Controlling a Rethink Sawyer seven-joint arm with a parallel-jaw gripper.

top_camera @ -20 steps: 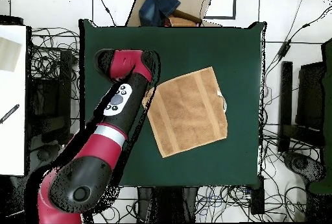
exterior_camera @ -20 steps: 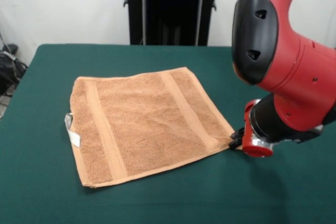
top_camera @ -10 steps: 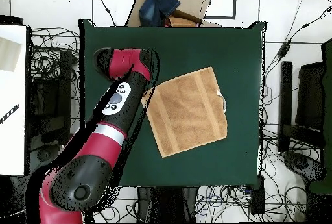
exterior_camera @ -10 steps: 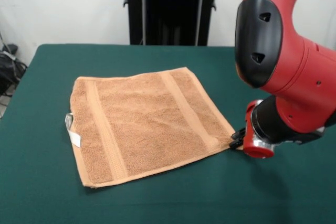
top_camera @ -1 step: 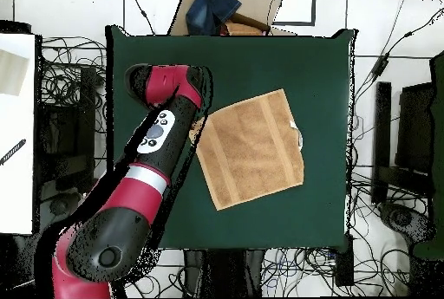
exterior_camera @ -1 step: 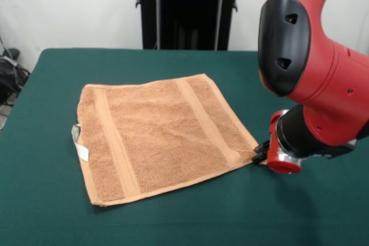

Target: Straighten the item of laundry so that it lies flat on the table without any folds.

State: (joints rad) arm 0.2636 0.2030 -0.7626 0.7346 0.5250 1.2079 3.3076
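On the left of your front view, the white loop tag [exterior_camera @ -1 step: 79, 144] sticks out at the 9 o'clock edge of the orange-tan towel [exterior_camera @ -1 step: 161, 136], which lies spread flat near the middle of the green table [exterior_camera @ -1 step: 52, 211], its two woven bands showing and no fold visible. Further right, at the towel's 4 o'clock corner, you find the gripper [exterior_camera @ -1 step: 259, 154] right at the cloth's tip, and you can see that it is closed, pinching the corner.
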